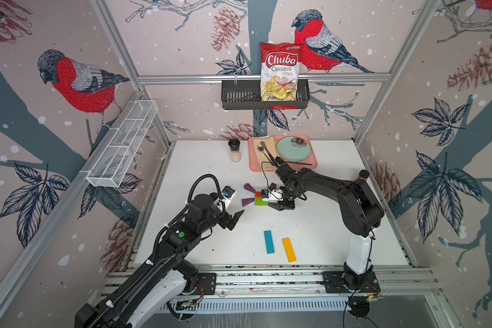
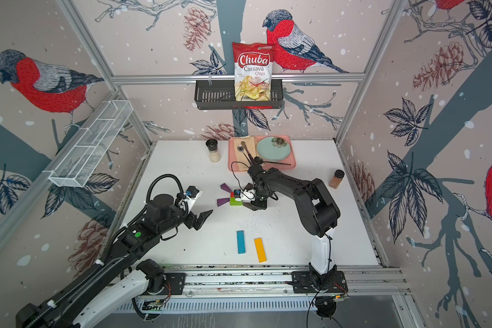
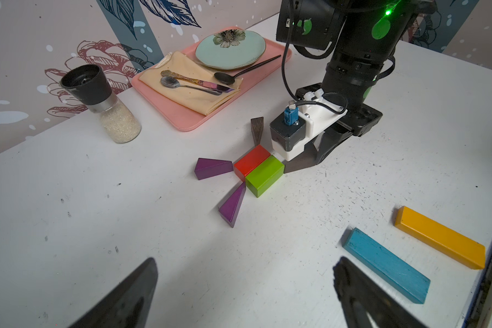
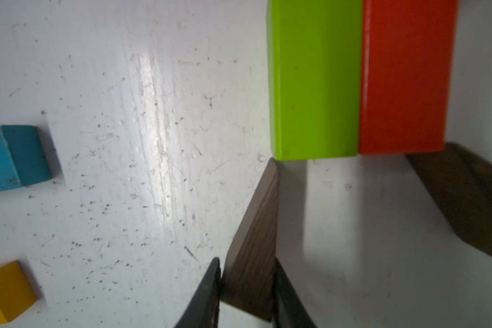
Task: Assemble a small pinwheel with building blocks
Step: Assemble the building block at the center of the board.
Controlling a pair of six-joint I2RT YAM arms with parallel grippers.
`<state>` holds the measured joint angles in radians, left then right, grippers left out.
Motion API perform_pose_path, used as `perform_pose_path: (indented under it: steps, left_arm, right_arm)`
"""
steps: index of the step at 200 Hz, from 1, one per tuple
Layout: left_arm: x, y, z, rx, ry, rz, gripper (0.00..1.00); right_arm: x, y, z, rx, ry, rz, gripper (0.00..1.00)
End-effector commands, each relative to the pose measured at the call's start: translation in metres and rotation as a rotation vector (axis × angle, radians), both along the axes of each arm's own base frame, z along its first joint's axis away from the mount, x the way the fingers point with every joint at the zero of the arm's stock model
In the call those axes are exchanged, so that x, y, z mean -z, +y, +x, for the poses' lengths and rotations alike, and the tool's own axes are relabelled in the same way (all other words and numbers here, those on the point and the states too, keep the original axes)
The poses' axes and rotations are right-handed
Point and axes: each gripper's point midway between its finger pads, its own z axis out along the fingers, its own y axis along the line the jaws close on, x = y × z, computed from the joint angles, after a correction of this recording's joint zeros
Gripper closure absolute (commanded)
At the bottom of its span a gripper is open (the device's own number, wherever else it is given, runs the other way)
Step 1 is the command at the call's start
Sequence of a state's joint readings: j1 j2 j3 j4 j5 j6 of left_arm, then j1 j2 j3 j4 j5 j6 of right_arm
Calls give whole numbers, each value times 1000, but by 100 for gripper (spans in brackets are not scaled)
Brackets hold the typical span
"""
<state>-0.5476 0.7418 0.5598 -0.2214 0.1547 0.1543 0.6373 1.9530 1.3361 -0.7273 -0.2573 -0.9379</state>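
**Last blade at the hub, stem bars waiting**

The half-built pinwheel [image 1: 260, 197] lies mid-table [image 1: 324, 241], under the right arm. Its hub is a short red brick [image 3: 252, 160] and a short green brick [image 3: 264, 176] pressed side by side.

The right gripper [image 4: 246, 286] pinches a dark brown triangular wedge [image 4: 256, 227] by its broad end. This leaves the narrow tip free to be steered, and the tip touches the green brick's corner. Judging by that, this blade is being set in place. Whether it sits flat on the table cannot be told.

The left gripper [image 3: 245, 267] hangs empty with its fingers spread wide, well apart from the figure, probably to stay out of the way.

The right wrist view alone shows the tip contact and the fingers either side of the wedge. In both top views the wrist camera hides most of that.

The left wrist view gives the whole figure. Two purple triangular wedges [image 3: 213, 168] [image 3: 233, 204] point their tips at the hub. The other brown wedge [image 3: 257, 129] lies by the red brick's corner.

The long blue bar [image 3: 386, 264] and the long yellow bar [image 3: 438, 237] lie near each other toward the front edge, not yet joined as the stem.
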Motion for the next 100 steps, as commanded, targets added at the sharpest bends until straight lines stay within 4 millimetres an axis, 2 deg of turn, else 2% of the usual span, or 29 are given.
perform_pose_path:
  steps: [1,40,60,61,62,63,65,68,100]
  left_arm:
    - [-4,-1,1,-4,-7,-19,4]
    - [-4,-1,1,-1,-6,-18,4]
    - [-5,-2,1,1,-7,-21,4]
    - [-4,-2,1,1,-6,-20,4]
    - [-5,-2,1,2,-7,-21,4]
    - [-5,-2,1,1,-6,-20,4]
    - [-5,-2,1,1,-8,-21,4]
    - [-5,-2,1,2,-8,-20,4]
    - [-7,-2,1,1,-15,-23,4]
  right_arm:
    - [0,-2,-2,5,13,-9,70]
    - [0,-2,-2,7,12,-6,68]
    - [-3,0,-1,11,5,8,64]
    - [-3,0,-1,11,4,9,62]
    - [-3,0,-1,12,4,10,55]
    - [-3,0,-1,12,4,11,35]
    - [-3,1,-1,12,4,13,12]
    - [-4,1,0,15,1,16,1]
    - [-11,2,6,36,-27,45,0]
